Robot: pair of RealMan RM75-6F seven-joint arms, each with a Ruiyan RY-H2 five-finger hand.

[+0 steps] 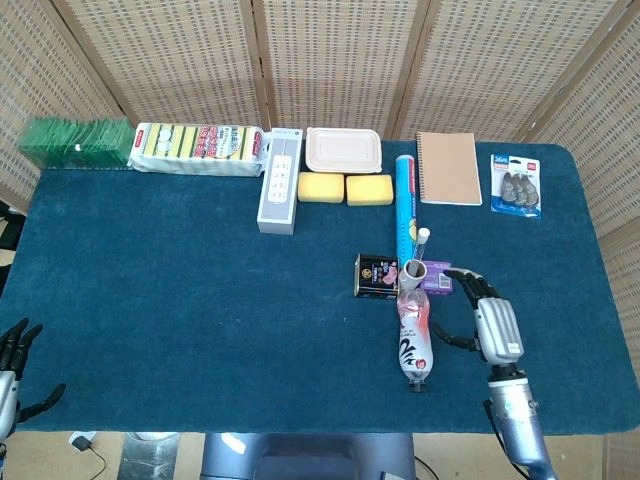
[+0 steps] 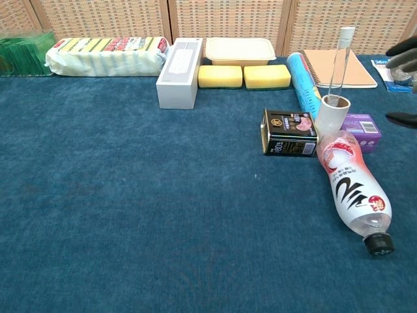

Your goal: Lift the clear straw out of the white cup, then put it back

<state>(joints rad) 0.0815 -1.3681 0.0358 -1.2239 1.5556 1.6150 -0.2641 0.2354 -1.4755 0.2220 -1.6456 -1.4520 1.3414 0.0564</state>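
Near the middle-right of the blue table (image 1: 200,300), the clear straw (image 2: 339,62) is standing in the white cup (image 2: 331,114), leaning a touch and poking well above the rim. Just in front of the cup, a plastic bottle (image 2: 353,189) is lying on its side, black cap toward the robot, its base right up against the cup. To the cup's left a small dark tin (image 2: 288,132) is sitting; behind and to its right, a purple box (image 2: 362,130) is peeking out.

Over on the right, the right hand (image 1: 492,318) is hovering beside the bottle and near the cup, fingers spread apart, grasping nothing; in the chest view only dark fingertips (image 2: 404,52) are showing at the edge. Down at the lower left corner, the left hand (image 1: 14,362) is hovering over the table, fingers apparently splayed and empty, though it is partly cut off.

Further back, a blue tube (image 1: 405,200), a brown notebook (image 1: 448,168), two yellow sponges (image 1: 345,188), a lidded container (image 1: 343,150), a white power strip (image 1: 280,180), a sponge pack (image 1: 198,148), green cloths (image 1: 75,142) and a clip pack (image 1: 516,185) are lining the far edge.
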